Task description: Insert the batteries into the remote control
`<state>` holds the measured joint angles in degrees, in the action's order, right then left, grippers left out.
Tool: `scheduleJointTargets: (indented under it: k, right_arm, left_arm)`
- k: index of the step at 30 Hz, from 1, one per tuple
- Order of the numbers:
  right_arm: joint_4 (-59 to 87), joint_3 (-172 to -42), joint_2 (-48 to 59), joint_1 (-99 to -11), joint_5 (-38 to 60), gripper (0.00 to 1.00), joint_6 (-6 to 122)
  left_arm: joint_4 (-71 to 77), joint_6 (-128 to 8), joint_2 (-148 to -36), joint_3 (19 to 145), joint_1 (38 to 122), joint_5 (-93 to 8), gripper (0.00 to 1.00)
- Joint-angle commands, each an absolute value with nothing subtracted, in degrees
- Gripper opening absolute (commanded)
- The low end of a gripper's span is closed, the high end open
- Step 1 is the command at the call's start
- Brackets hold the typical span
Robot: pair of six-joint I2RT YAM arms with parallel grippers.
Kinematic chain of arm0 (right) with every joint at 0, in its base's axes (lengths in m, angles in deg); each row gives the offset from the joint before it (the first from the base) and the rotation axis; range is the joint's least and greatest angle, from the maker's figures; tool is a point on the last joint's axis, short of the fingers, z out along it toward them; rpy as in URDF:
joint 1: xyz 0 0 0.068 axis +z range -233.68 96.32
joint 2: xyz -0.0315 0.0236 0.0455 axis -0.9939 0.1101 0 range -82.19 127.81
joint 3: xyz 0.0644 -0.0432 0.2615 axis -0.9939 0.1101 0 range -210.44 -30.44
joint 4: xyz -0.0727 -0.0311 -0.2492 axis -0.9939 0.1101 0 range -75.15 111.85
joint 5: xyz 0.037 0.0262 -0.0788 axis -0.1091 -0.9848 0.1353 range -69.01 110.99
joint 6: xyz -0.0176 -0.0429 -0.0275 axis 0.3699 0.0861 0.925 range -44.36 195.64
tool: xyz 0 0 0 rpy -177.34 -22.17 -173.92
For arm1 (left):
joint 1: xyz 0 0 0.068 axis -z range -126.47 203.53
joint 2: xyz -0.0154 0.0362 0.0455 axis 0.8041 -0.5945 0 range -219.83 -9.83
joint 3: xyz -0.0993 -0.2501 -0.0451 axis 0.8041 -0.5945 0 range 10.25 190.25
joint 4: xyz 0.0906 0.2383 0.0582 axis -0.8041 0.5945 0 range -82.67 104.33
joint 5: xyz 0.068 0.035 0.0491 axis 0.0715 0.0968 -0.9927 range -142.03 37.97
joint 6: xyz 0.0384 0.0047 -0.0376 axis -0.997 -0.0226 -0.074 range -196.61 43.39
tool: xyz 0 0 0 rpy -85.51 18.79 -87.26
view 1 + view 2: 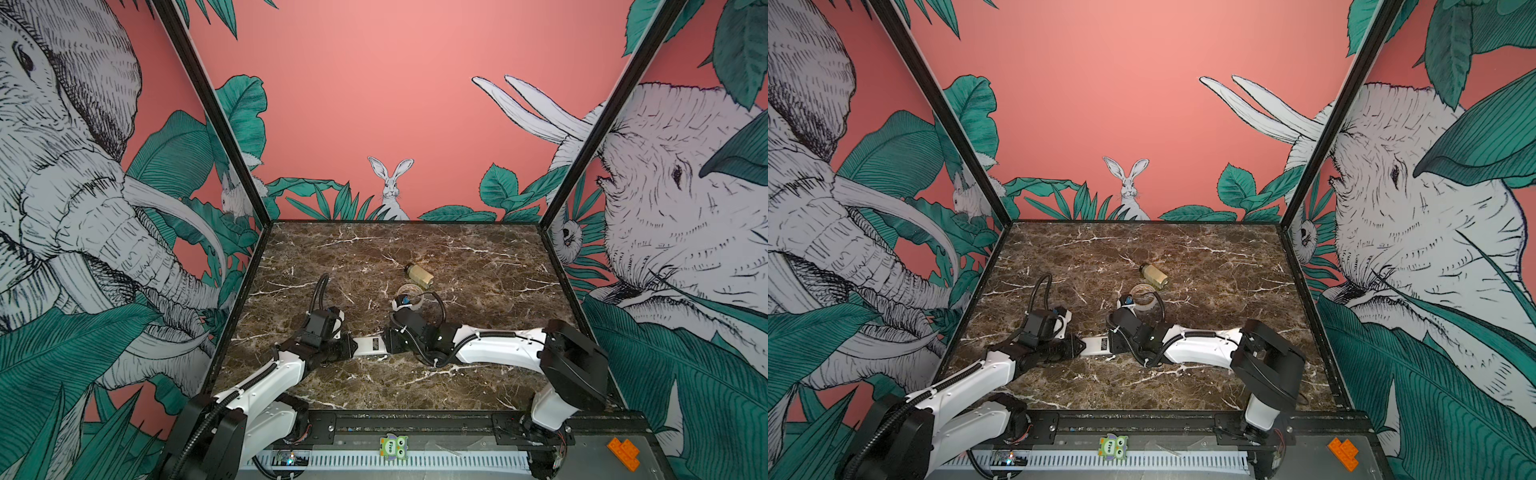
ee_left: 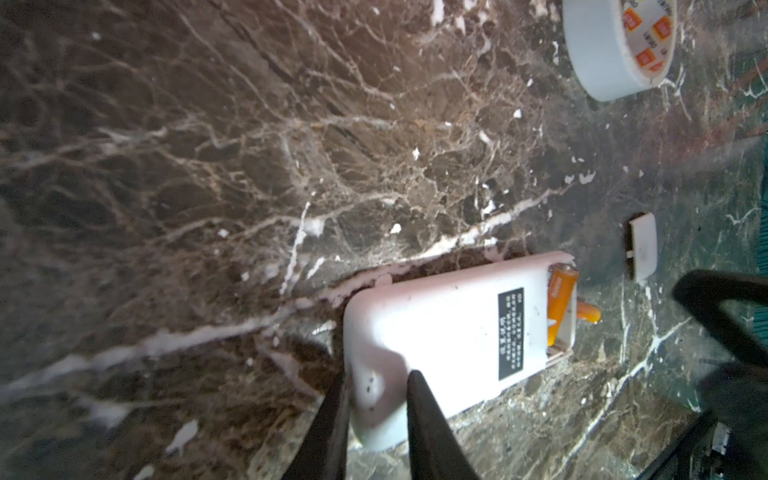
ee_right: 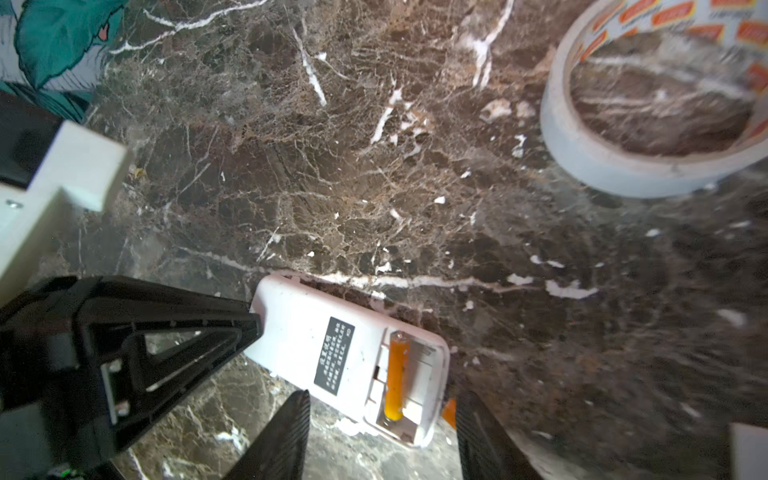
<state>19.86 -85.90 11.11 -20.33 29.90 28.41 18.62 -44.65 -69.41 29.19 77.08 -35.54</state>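
The remote control (image 1: pixel 368 347) (image 1: pixel 1098 347) lies back-up on the marble, dark label showing, battery bay uncovered. My left gripper (image 2: pixel 379 382) is shut on the remote control's (image 2: pixel 449 332) closed end. One of the batteries (image 2: pixel 561 305) (image 3: pixel 397 374) lies in the bay. A second orange battery (image 2: pixel 588 312) (image 3: pixel 449 409) lies on the marble just outside the bay end. My right gripper (image 3: pixel 384 399) stands open, its fingers either side of that bay end of the remote control (image 3: pixel 316 332) and holding nothing.
A small white battery cover (image 2: pixel 643 245) lies on the marble beyond the remote's bay end. A white tape roll (image 1: pixel 411 291) (image 3: pixel 582 137) sits just behind the right gripper, and a beige bottle (image 1: pixel 419 275) (image 1: pixel 1153 276) lies on its side farther back.
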Motion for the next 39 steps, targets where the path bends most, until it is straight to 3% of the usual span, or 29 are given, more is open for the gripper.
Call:
scheduleJointTargets:
  k: [1,5,10,13,16,25,39]
  right_arm:
    - [30.2,-88.32,5.01,-20.73,36.3,0.62,41.76]
    - [32.04,-88.3,-0.56,-21.03,38.28,0.7,62.69]
    - [27.49,-83.44,-5.71,-22.63,26.67,0.72,87.01]
    - [30.34,-84.99,-4.6,-25.12,18.26,0.72,96.57]
    - [34.48,-86.98,-1.59,-26.09,16.71,0.72,104.18]
    - [36.9,-91.82,5.91,-32.26,4.29,0.73,112.3]
    - [41.01,-101.57,18.01,-32.09,0.29,0.64,118.16]
  left_arm:
    - [23.17,-44.58,-68.17,28.1,77.39,-38.17,0.26]
    - [22.92,-45.23,-67.45,28.98,77.44,-37.94,0.33]
    - [23.24,-47.37,-65.73,30.98,77.48,-36.33,0.52]
    - [23.66,-48.04,-65.46,32.09,77.43,-37.01,0.58]
    - [24.02,-49.31,-66.8,33.39,77.44,-37.36,0.59]
    - [22.52,-49.6,-70.09,34.83,77.41,-36.63,0.57]
    - [23.68,-48.51,-68.12,32.43,77.43,-33.3,0.55]
